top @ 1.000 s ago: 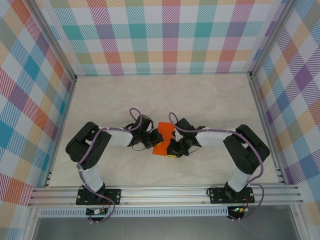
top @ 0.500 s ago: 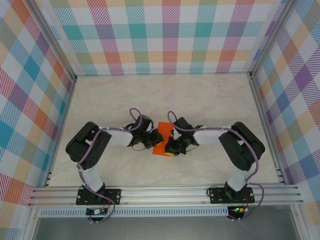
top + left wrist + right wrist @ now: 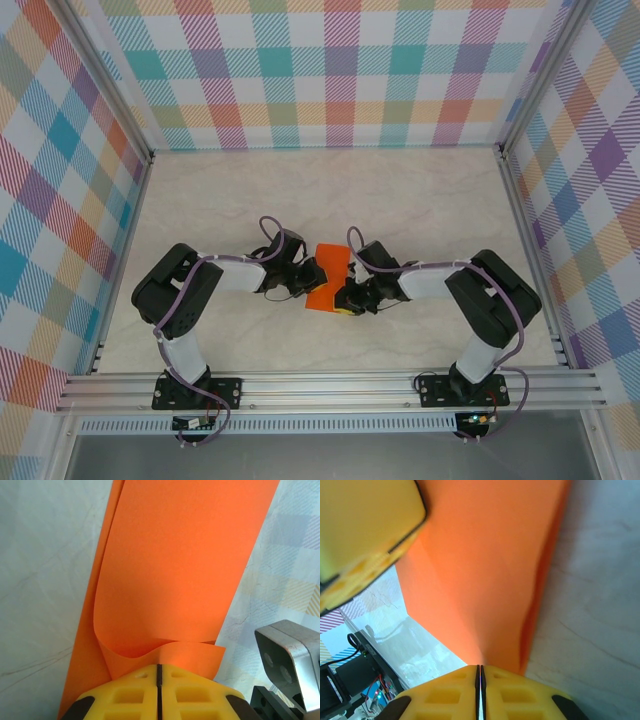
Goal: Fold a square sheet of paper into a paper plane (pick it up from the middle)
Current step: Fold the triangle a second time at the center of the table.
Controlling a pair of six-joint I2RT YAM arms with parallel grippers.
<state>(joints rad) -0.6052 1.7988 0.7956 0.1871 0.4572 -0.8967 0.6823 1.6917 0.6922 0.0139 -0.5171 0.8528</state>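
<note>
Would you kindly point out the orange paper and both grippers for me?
square sheet of paper [image 3: 175, 565]: left wrist view, middle of its flat orange face.
left gripper [image 3: 159, 670]: left wrist view, seam where its yellow fingertips meet.
right gripper [image 3: 480, 672]: right wrist view, seam where its yellow fingertips meet.

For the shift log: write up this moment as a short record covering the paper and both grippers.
paper: orange, doubled over, one layer curling up near the left gripper
left gripper: shut on the paper
right gripper: shut on the paper, from the opposite side
position: paper spans between the two grippers, over the middle of the table
plane shape: not yet; no pointed nose visible
</note>
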